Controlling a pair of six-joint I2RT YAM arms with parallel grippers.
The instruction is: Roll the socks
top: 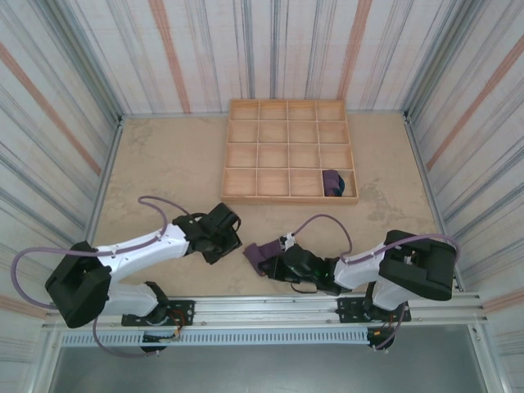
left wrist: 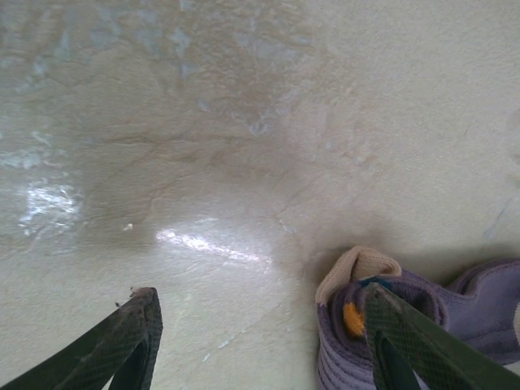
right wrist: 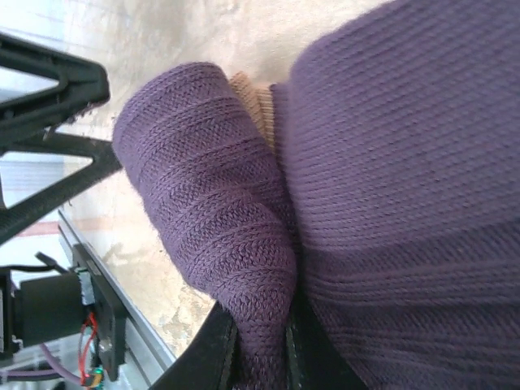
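Beige tabletop (top: 164,164), bunched ribbed purple socks (top: 255,256), right claw (right wrist: 260,357) clenching them, left claw (left wrist: 262,302) released.

Purple socks (right wrist: 390,211) pinched in right gripper (right wrist: 260,345); peach cuff (right wrist: 258,106) peeking.

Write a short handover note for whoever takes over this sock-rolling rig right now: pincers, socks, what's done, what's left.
Left pincer: open, low over the table, one finger at the edge of the socks.
Right pincer: shut on a fold of the purple socks, which lie near the table's front edge between the arms.
Done: one rolled bundle sits in the tray's near-right compartment.
Left: this pair looks only partly rolled. Finish the roll, then probably place it in the tray.
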